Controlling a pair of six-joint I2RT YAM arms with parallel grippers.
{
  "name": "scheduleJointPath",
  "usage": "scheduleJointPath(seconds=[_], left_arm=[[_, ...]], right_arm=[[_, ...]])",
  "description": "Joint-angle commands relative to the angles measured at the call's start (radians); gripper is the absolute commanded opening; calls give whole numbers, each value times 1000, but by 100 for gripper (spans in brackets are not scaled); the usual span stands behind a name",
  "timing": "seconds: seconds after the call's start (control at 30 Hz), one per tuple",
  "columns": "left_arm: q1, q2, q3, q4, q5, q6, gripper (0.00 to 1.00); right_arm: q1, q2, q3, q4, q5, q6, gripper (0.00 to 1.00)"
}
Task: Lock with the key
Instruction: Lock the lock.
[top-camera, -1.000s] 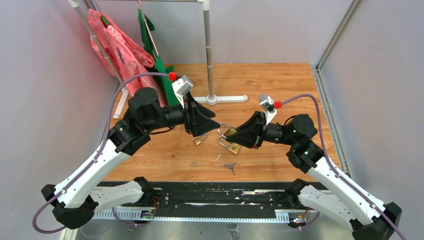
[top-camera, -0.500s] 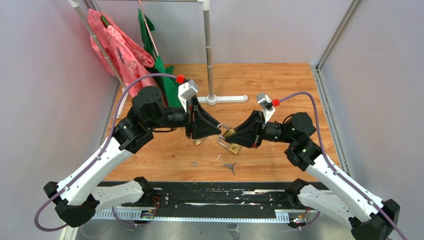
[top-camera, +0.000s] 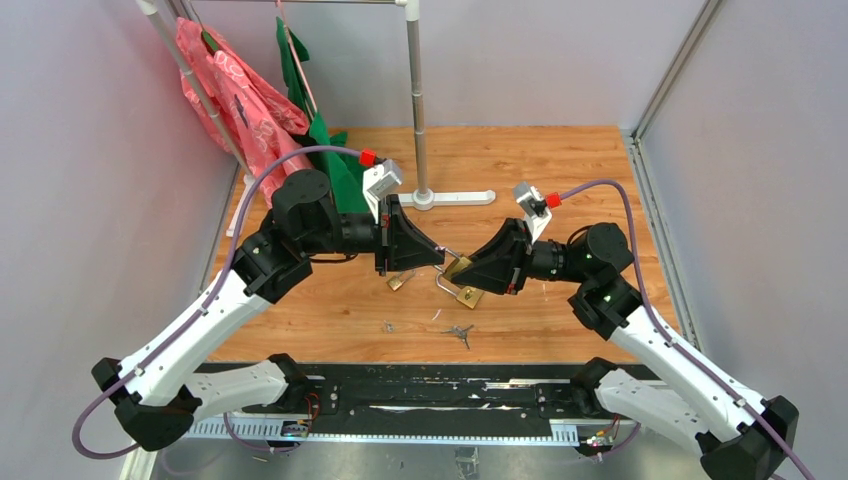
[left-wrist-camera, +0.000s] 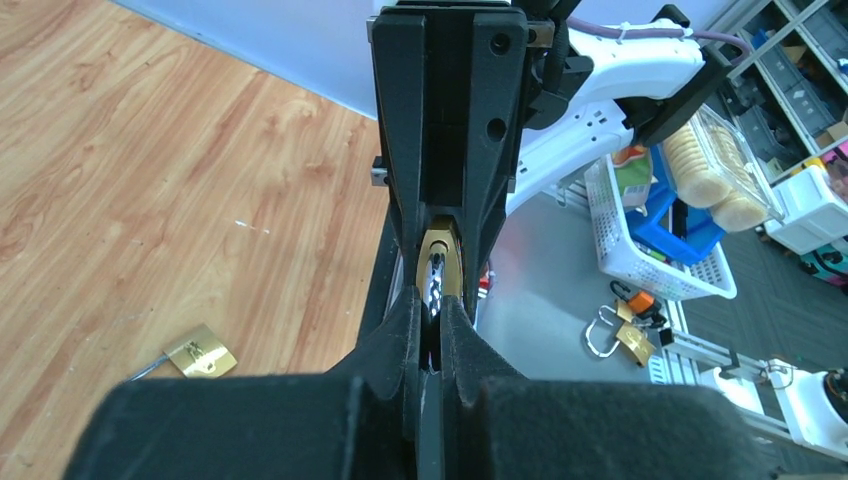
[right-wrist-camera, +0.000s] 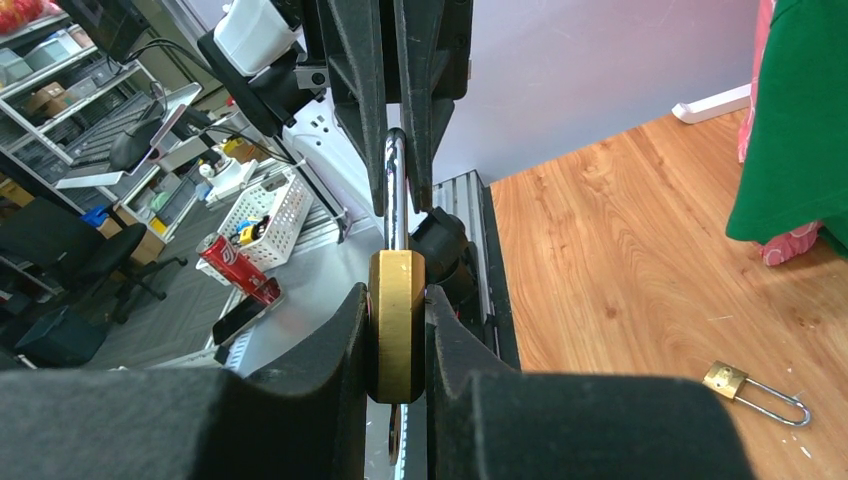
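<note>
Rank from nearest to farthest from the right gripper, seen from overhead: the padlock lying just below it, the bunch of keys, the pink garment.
1. Loose padlock, on the table beside the right gripper.
2. Bunch of keys, toward the near edge.
3. Pink garment, far-left corner.

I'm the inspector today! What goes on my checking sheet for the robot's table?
Surface: wooden table, no spills seen.
Job's things: brass padlock held between both grippers; keys lying loose on the table.
Clutter: two spare padlocks on the table.
Grippers: left gripper shut on the shackle; right gripper shut on the body.
Cables: a purple cable loops off each arm, no snag seen.
Surroundings: clothes rack with pink garment and green garment at the back.
</note>
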Motion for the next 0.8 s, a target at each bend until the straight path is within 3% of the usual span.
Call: scheduleJointPath(seconds=[0.0, 0.07, 0.1, 0.13, 0.17, 0.2, 0.47, 0.77], left_arm=[[6, 9, -18, 35, 23, -27, 0], [6, 9, -20, 38, 31, -27, 0], [6, 7, -18, 33, 30, -24, 5], [6, 2, -13, 21, 22, -14, 28], [6, -3, -6, -3, 1, 1, 41], [6, -6, 5, -26, -10, 18, 46], [7, -31, 39, -92, -46, 63, 48], [10, -40, 48, -46, -58, 35, 49]], right_arm=[[-8, 1, 27, 139, -15, 55, 0], [-8, 3, 22, 154, -11, 64, 0], [-9, 5, 23, 153, -12, 63, 0], [-8, 9, 25, 143, -12, 59, 0], [-10, 10, 26, 130, -13, 51, 0], [-8, 10, 26, 121, -13, 44, 0], [-8, 11, 26, 115, -12, 36, 0], [-9, 11, 28, 114, -21, 38, 0]])
